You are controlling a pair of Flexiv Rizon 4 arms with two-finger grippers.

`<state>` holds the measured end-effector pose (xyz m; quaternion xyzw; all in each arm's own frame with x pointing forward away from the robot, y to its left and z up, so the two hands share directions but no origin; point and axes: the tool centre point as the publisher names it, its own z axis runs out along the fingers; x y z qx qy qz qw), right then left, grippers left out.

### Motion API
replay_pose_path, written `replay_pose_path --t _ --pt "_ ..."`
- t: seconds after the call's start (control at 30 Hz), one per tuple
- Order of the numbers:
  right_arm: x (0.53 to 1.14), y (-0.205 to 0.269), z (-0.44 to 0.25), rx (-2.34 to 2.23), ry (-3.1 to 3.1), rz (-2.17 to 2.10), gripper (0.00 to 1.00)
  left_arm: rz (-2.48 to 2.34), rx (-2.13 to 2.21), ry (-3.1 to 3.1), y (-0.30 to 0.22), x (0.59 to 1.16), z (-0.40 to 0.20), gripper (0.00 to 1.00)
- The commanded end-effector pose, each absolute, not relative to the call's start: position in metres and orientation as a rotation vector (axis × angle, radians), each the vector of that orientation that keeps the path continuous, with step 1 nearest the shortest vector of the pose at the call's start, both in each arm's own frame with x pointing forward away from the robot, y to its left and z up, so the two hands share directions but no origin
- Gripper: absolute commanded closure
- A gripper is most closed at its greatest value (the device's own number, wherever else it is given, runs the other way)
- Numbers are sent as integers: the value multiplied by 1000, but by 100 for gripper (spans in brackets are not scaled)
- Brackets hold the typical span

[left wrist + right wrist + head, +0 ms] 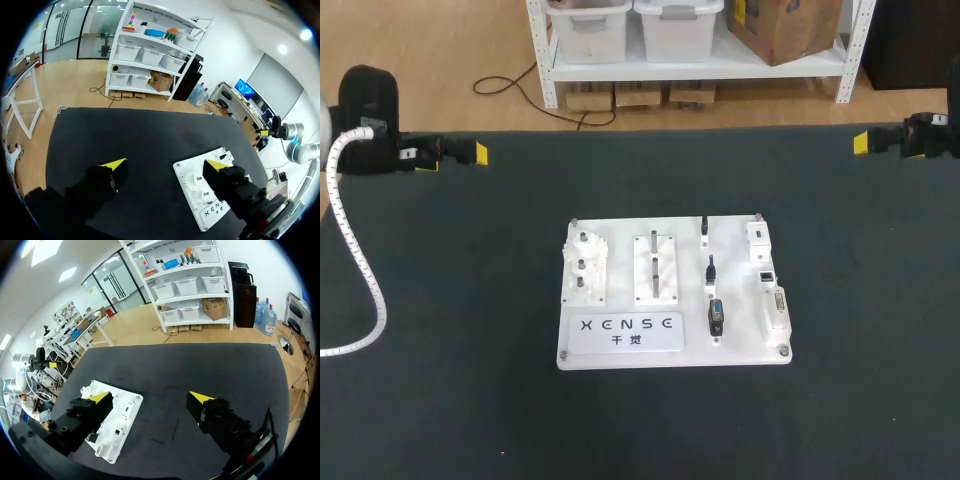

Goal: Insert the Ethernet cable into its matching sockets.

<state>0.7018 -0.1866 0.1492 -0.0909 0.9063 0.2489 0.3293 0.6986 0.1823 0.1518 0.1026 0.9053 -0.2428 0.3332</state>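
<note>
Status: left gripper [166,164], right gripper [150,396] spread wide, nothing held. Target: small dark-mouthed square socket [766,274] on white rectangular plastic board [620,352], located 7 o'clock from right gripper; right arm judged nearer.

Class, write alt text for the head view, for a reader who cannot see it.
A white connector board lies in the middle of a dark table. The left gripper and right gripper sit at the far corners, well away from the board, holding nothing.
</note>
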Motion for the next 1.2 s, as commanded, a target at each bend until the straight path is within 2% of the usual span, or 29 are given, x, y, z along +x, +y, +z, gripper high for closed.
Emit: replay_pose_path --t 0.03,0.23,0.5,0.77,1.2 --pt "702 -186 149 -238 2372 649 0 -727 571 2196 165 703 159 0" --pt "702 -186 149 -238 2372 649 0 -861 974 1928 128 688 162 0" --pt "702 -186 149 -238 2372 649 0 -968 1289 1632 83 650 151 0" --pt "702 -186 149 -238 2372 649 0 -928 1400 1468 58 620 140 0" --pt "702 -186 149 -238 2372 649 0 -922 1427 1415 31 606 106 0"
